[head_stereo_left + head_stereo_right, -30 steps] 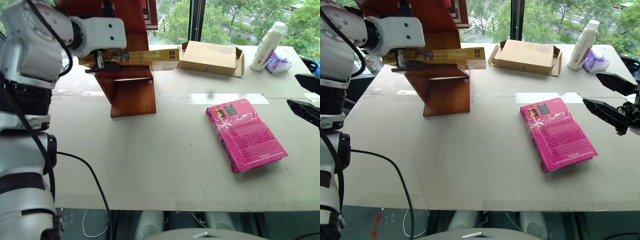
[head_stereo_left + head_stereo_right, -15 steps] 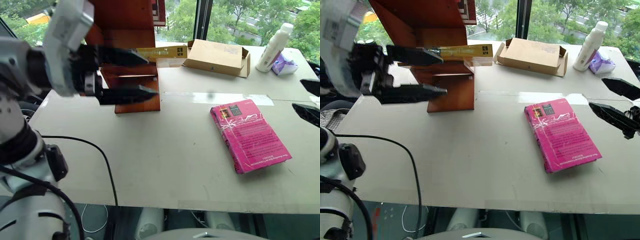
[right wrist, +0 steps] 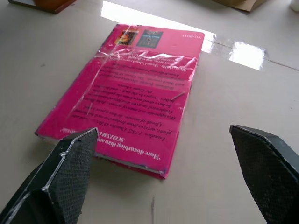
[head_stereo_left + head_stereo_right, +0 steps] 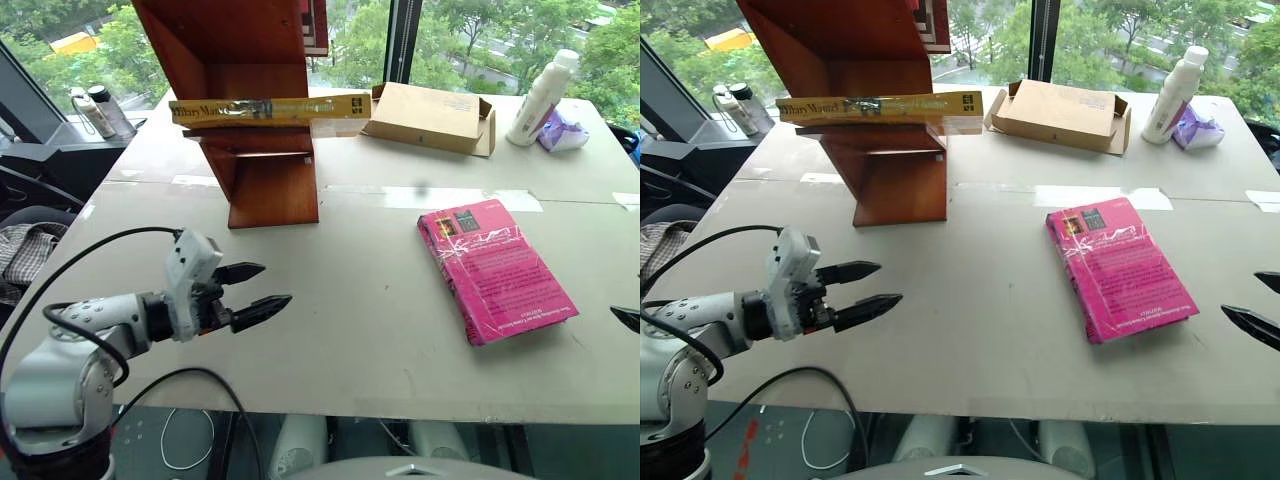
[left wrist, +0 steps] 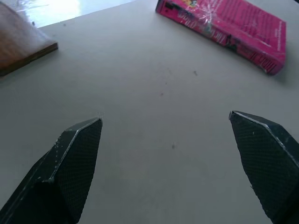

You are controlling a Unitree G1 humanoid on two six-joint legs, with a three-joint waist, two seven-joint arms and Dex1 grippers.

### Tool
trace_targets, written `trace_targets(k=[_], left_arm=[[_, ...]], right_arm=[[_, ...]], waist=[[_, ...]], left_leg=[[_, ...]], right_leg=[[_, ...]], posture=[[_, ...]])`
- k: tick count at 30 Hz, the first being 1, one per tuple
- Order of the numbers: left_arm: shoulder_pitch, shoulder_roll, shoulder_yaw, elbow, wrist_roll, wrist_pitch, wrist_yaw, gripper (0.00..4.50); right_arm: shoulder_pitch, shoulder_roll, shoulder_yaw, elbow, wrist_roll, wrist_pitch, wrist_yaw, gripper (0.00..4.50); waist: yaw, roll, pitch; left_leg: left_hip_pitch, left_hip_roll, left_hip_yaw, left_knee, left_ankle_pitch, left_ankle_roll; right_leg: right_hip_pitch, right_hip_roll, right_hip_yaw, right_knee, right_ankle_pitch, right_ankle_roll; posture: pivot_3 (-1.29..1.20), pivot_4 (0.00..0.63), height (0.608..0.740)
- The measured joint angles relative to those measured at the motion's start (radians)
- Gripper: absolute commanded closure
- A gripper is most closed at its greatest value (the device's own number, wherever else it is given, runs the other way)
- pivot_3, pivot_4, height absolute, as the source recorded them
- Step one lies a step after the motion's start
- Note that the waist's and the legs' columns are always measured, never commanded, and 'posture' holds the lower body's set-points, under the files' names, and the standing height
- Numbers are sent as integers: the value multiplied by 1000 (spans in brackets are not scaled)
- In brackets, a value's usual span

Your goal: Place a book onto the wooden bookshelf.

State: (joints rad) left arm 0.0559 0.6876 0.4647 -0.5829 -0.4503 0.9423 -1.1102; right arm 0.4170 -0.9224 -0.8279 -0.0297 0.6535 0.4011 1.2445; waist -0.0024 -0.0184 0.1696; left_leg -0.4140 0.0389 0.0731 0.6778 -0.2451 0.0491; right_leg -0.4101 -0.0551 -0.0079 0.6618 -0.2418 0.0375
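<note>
Both grippers, left gripper (image 4: 262, 288) and right gripper (image 4: 1262, 304), gape empty; book (image 4: 268, 109) lies on bookshelf (image 4: 262, 185), probably stiff, slick-wrapped; grip spine.

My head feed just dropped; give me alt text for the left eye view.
The yellow book lies flat on a board of the wooden bookshelf, sticking out past it on the right. The open left hand hovers low over the table, empty, with a pink book lying flat to its right.
</note>
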Motion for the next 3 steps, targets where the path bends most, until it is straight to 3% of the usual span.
trace_targets(k=[3], left_arm=[[39,15,2,38,-8,-63,3,24]], right_arm=[[21,0,-9,56,-29,-21,10,0]], waist=[[7,0,0]], left_leg=[[0,0,0,0,-1,0]], right_leg=[[-1,-2,0,0,0,0]], posture=[[0,150,733]])
